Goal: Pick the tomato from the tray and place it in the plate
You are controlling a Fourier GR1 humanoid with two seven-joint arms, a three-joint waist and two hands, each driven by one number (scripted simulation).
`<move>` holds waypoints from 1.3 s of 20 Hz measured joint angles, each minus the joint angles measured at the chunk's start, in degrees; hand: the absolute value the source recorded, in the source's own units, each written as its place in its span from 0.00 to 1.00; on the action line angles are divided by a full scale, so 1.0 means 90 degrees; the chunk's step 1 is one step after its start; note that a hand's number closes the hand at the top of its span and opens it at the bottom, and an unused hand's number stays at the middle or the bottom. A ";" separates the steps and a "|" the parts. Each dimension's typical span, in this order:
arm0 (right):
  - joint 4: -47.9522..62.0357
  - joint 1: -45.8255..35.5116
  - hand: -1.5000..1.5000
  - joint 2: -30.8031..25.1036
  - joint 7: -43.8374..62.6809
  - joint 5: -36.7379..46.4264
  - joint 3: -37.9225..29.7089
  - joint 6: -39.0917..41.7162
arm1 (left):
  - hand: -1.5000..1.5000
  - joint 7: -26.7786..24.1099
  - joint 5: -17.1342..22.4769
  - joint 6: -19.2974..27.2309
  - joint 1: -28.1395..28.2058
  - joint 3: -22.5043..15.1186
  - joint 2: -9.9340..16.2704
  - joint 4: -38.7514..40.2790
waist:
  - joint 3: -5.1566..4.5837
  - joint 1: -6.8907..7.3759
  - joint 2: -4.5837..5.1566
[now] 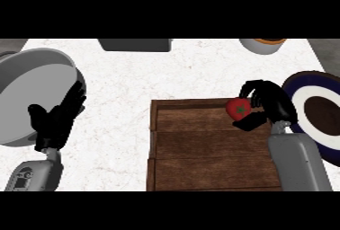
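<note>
The right hand (269,105) sits at the right of the frame, above its grey forearm. Its fingers (256,85) curl over the top of the tomato (238,108) and its thumb wraps beneath, so the hand is grasping the tomato. The tomato is red with a dark green stem mark. It shows at the upper right corner of the tray (199,148), over the tray's back wall. Whether it touches the wood cannot be told.

The tray is brown wood with raised walls and fills the lower centre of the frame. The plate (299,94) lies just right of the hand, at the right edge of the frame. It has a dark blue rim, a white ring and a dark brown centre. The forearm covers part of its lower left rim.

The left hand (56,119) rests at the left of the frame, fingers straight and pointing up, released. It overlaps a grey pan (33,72) in the upper left.

The bench (126,85) is white marble. A grey object (136,44) and a cup (262,45) sit at the top edge.
</note>
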 measured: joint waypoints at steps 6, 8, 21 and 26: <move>-0.0037 -0.1150 1.00 -0.0062 0.1755 0.1292 -0.0686 -0.1755 | 0.50 0.0064 -0.0076 0.0020 -0.0041 -0.0082 -0.0022 -0.0036 | 0.0006 0.0067 -0.0006; -0.0068 -0.1408 1.00 -0.0154 0.2271 0.1877 -0.0760 -0.2223 | 0.50 0.0078 -0.0069 0.0023 -0.0046 -0.0065 -0.0018 -0.0037 | 0.0004 0.0053 -0.0013; 0.0229 -0.1773 1.00 -0.0443 0.3881 0.2829 -0.1670 -0.3867 | 0.50 0.0003 -0.0064 0.0019 0.0006 0.0068 -0.0051 0.0060 | 0.0020 -0.0075 -0.0030; 0.0295 -0.1199 1.00 -0.0857 0.3548 0.2237 -0.2167 -0.4173 | 0.50 0.0088 -0.0116 0.0049 0.0106 0.0039 -0.0092 -0.0127 | 0.0023 -0.0100 -0.0037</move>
